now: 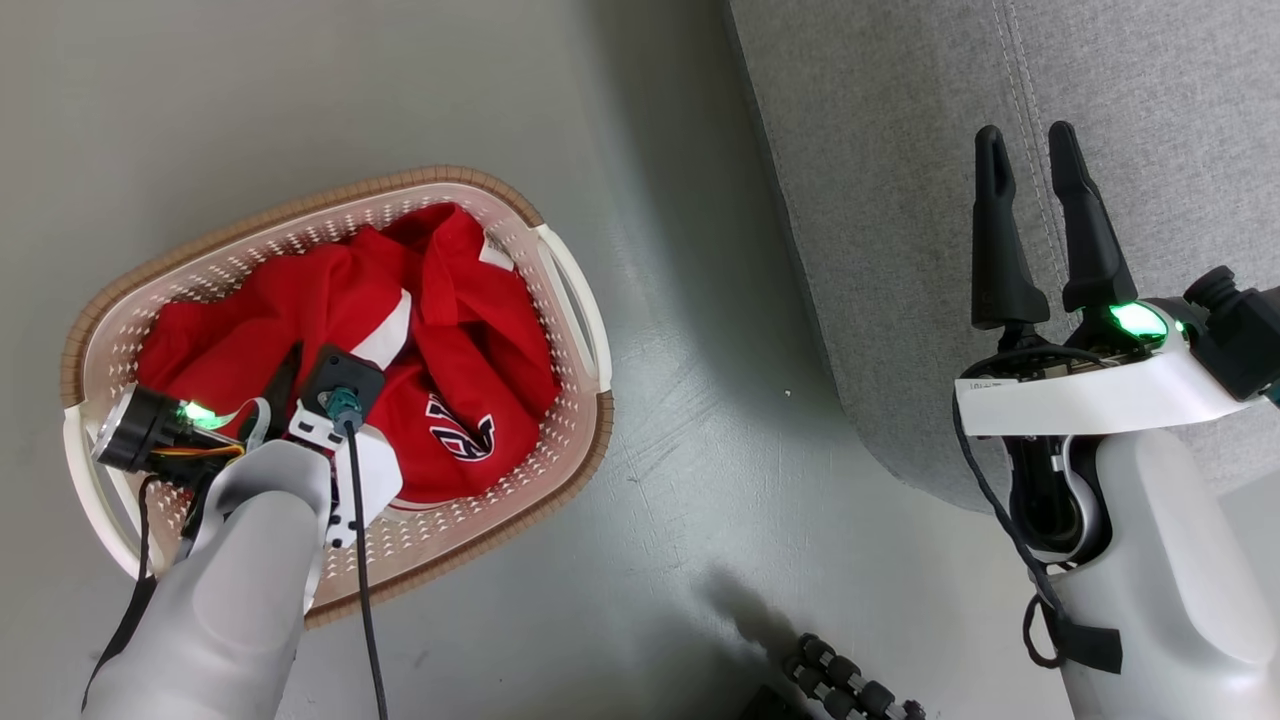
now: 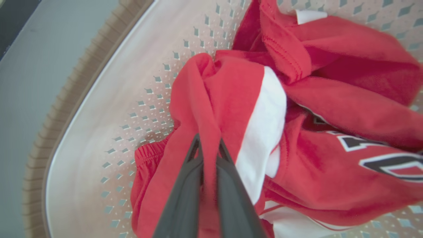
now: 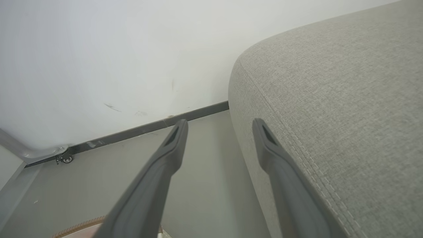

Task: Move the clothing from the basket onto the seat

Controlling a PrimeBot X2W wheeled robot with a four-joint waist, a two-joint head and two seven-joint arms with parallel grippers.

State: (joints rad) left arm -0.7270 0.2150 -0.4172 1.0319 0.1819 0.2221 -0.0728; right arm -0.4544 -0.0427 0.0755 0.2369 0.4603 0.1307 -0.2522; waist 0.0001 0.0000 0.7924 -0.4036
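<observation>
Since no red fabric lies on any part of the seat (image 1: 1000, 100) that the views take in, the task reads as barely begun.

Seat: big light grey woven sofa with stitched seams, filling the head view from 12 round to 4 o'clock. Bare as far as seen.

Floor (image 1: 700, 400): smooth grey, running between seat and basket, which stand well apart.

Basket (image 1: 450, 530): oval, cream perforated walls, brown rim, on the floor at 9 o'clock of the head view.

Clothing (image 1: 470, 330): all of it inside the basket, a crumpled red heap over most of the bottom. A white stripe (image 2: 261, 125) and black-and-white lettering (image 1: 462, 430) show among the folds. How many garments, cannot tell.

Left arm (image 1: 250, 580): reaches from 7 o'clock down into the basket.

Left jaws: clenched, the two dark fingers (image 2: 185, 198) nearly meeting, a ridge of red cloth pinched between them at 9 o'clock of the white stripe in the left wrist view. The cloth peaks at the pinch, while the bulk rests on the basket bottom.

Right jaws: released, spread wide, holding nothing. They hover over the seat's edge at 3 o'clock of the head view, pointing to 12.

Judgement: grasp made, lift not yet made. Left to do: raise the pinched garment clear of the rim, carry it toward 3 o'clock, lay it on the seat, then do the same for whatever remains in the basket.
</observation>
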